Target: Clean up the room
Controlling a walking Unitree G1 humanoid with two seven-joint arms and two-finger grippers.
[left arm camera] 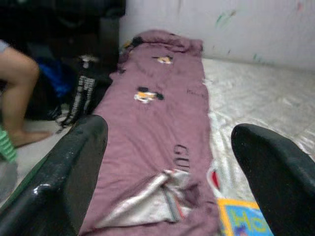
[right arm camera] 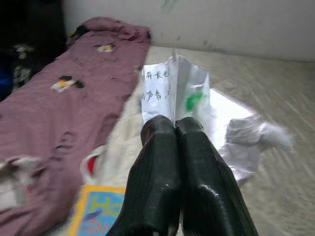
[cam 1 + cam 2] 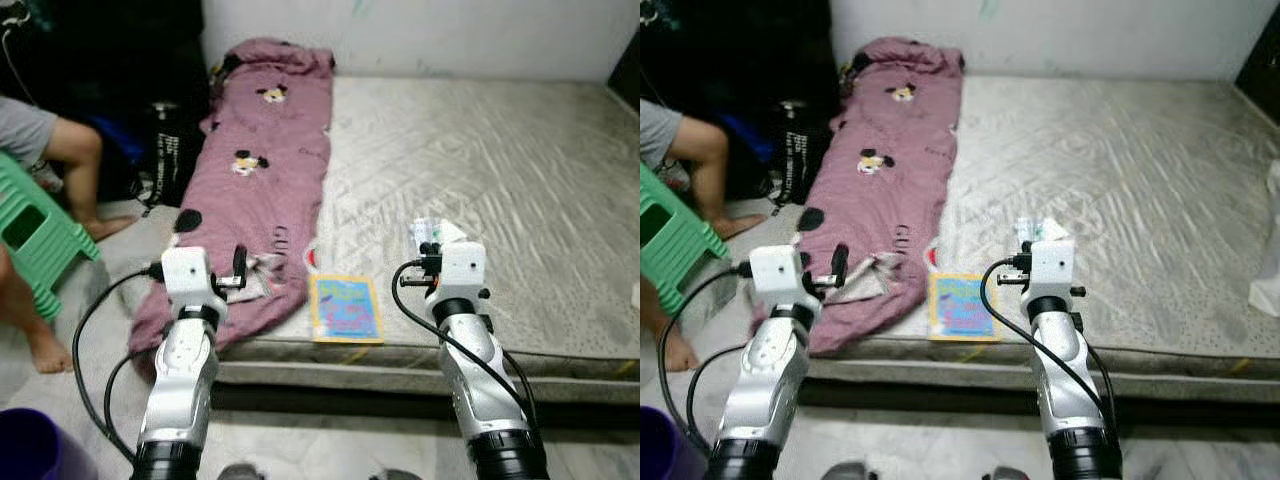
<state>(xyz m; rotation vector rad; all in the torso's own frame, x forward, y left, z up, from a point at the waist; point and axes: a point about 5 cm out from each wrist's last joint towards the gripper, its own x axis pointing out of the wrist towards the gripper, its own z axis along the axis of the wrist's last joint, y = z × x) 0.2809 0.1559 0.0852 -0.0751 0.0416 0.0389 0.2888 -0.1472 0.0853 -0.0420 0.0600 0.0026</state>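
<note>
Right gripper [image 2: 173, 129] pressed together on a silver snack wrapper [image 2: 179, 88], held above the bare mattress [image 3: 500, 160], left gripper [image 1: 167, 162] spread wide over the purple Mickey Mouse blanket [image 3: 262, 170], colourful booklet [image 3: 346, 308] at the mattress edge, a seated person's leg [image 3: 78, 165] beside a green stool [image 3: 35, 240].
</note>
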